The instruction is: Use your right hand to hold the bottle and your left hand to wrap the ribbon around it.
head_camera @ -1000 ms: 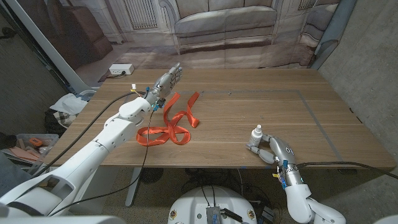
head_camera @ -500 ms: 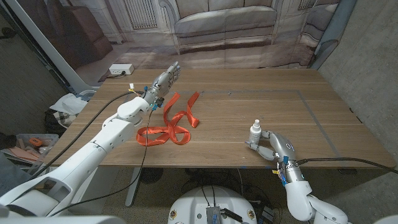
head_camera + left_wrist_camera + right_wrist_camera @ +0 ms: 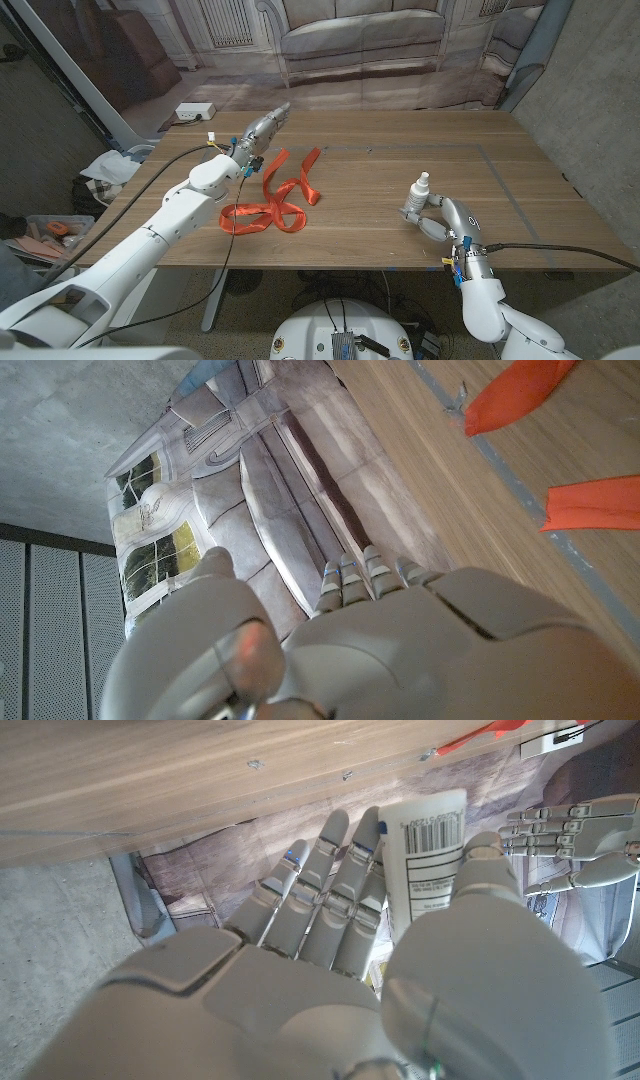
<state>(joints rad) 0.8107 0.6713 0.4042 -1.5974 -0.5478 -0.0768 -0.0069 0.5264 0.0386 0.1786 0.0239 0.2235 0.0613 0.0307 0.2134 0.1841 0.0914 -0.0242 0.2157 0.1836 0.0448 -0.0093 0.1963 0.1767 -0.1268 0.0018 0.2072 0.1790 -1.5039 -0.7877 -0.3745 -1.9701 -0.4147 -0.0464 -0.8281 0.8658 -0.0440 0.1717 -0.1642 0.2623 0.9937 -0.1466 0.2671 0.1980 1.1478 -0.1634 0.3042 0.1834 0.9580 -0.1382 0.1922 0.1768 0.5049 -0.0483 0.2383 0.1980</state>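
Note:
A small white bottle with a white cap is gripped by my right hand near the table's front right; in the right wrist view the bottle, with a barcode label, sits between thumb and fingers of that hand. An orange ribbon lies in loose loops on the table at left-centre, its two ends showing in the left wrist view. My left hand hovers just beyond the ribbon's far end with fingers stretched out and nothing in it. The left hand shows from afar too.
The wooden table has thin tape lines marked across its top. A backdrop printed with a sofa hangs behind it. A white power strip lies on the table's far left corner and a cloth heap beside the table at the left.
My right hand has lifted the bottle off the table, with only a slight shift sideways. The left hand has turned a little in place; the ribbon lies as before.

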